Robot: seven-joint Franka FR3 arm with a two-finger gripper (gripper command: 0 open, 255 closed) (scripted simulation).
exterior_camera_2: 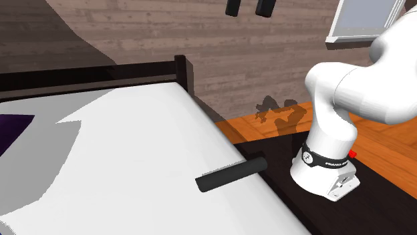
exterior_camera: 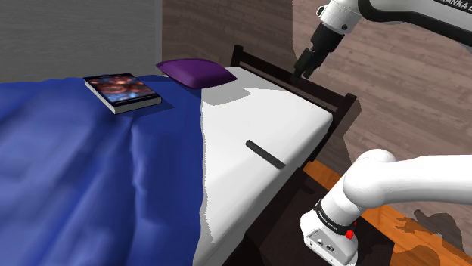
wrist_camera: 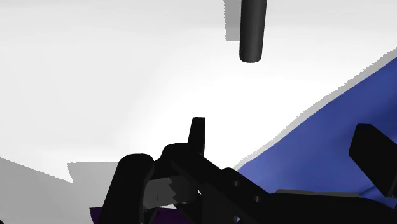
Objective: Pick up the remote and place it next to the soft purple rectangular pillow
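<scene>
We see the gripper (exterior_camera: 305, 66) up high, hanging over the dark headboard (exterior_camera: 321, 92), well clear of the bed. Its fingers (exterior_camera_2: 232, 7) stand apart with nothing between them, so the hand is released and empty.

Down below, the remote (exterior_camera: 265, 154), a slim dark bar, lies flat on the white sheet (exterior_camera: 257, 113). It's right at the bed's edge on the side of the arm's base (exterior_camera_2: 327, 170).

We find the purple pillow (exterior_camera: 198, 72) at the head of the bed, close to the headboard and well apart from the remote. A book (exterior_camera: 121, 92) rests on the blue blanket (exterior_camera: 91, 174), near the pillow on the shoulder view's left.

From the wrist view we look down at the remote's rounded end on the sheet, with the blanket's edge off to one side.
</scene>
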